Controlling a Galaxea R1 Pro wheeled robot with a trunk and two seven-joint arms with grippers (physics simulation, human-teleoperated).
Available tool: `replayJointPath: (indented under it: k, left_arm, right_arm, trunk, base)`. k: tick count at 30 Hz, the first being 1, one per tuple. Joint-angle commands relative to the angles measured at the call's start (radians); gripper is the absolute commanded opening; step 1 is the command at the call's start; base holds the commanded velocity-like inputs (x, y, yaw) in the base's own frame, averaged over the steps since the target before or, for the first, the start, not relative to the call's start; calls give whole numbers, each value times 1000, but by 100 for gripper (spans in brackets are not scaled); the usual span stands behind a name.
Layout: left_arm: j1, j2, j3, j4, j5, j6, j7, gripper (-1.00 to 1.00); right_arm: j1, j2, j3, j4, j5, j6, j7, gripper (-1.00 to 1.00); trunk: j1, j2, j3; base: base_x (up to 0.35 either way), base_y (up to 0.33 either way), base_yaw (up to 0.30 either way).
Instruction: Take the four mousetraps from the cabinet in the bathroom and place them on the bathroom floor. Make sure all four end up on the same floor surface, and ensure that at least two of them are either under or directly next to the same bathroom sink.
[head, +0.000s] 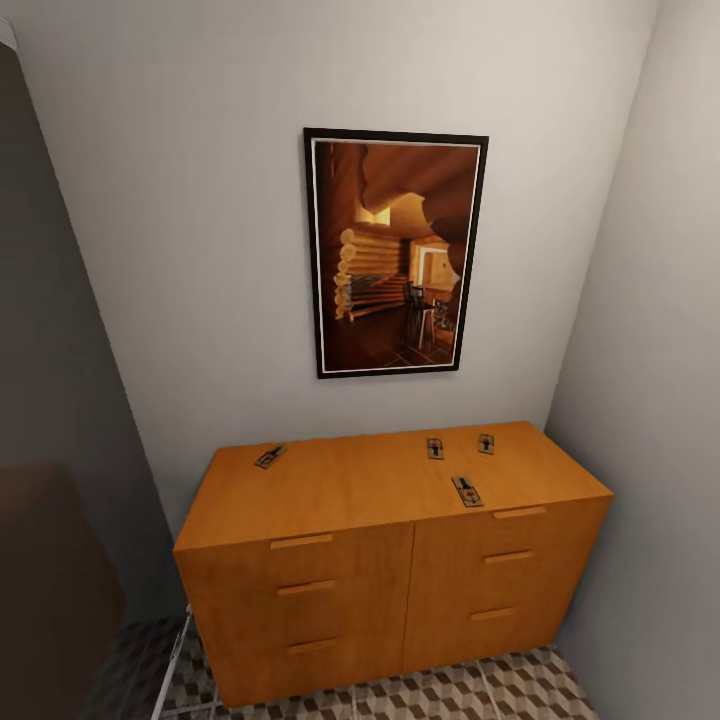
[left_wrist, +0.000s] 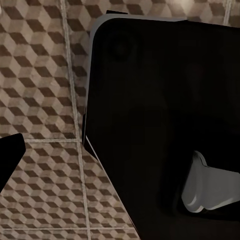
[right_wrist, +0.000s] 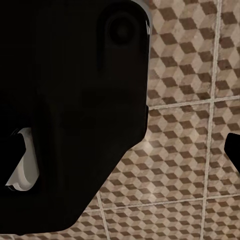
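Note:
The orange-brown cabinet (head: 380, 590) stands against the back wall in a narrow alcove, seen in the head view. Several mousetraps lie flat on its top. One mousetrap (head: 269, 457) is near the back left corner. Two more (head: 435, 448) (head: 486, 443) sit side by side at the back right, and another (head: 467, 491) lies nearer the front right edge. All drawer fronts look shut. The cube-patterned bathroom floor (head: 470, 695) shows below the cabinet. In the left wrist view a dark fingertip (left_wrist: 10, 160) hangs over the floor (left_wrist: 40, 75); in the right wrist view a dark fingertip (right_wrist: 234, 152) does the same. The sink is out of view.
A framed picture (head: 395, 252) hangs above the cabinet. Pale walls close in on both sides, and a dark brown mass (head: 50, 580) stands at the left. The robot's own dark body (left_wrist: 160, 125) (right_wrist: 70, 110) blocks much of both wrist views.

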Motion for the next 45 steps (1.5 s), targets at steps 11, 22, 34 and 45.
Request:
replayJointPath:
  k: [11, 22, 34, 45]
  left_arm:
    - [0, 0, 0, 0, 8, -2, 1, 100]
    - [0, 0, 0, 0, 9, -1, 1, 100]
    - [0, 0, 1, 0, 9, -2, 1, 100]
    - [0, 0, 2, 0, 9, -2, 1, 100]
  right_arm:
    - [0, 0, 1, 0, 1, -3, -1, 100]
    - [0, 0, 1, 0, 1, -3, -1, 100]
    - [0, 0, 1, 0, 1, -3, -1, 100]
    - [0, 0, 1, 0, 1, -3, -1, 100]
  trunk:
    - [0, -1, -2]
    - [0, -1, -2]
    - [0, -1, -2]
    - [0, -1, -2]
  base:
    - [0, 0, 0]
    - [80, 0, 0]
    - [222, 0, 0]
    - [36, 0, 0]
